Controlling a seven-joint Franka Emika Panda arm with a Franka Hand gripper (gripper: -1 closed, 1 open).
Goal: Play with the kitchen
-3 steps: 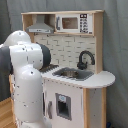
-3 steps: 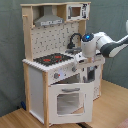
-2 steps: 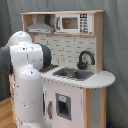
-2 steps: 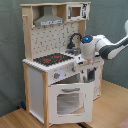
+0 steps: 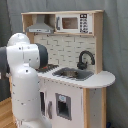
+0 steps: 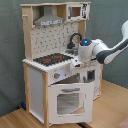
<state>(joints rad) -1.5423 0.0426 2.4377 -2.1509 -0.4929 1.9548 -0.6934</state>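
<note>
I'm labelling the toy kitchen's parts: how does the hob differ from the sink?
The hob is a flat black panel with red rings; the sink is a sunken grey basin. A black faucet arches beside the sink, while a grey hood hangs above the hob. Both sit in the same countertop.

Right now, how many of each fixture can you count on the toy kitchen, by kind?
Hob: 1
Faucet: 1
Sink: 1
Microwave: 1
Hood: 1
Oven door: 1
Total: 6
</note>
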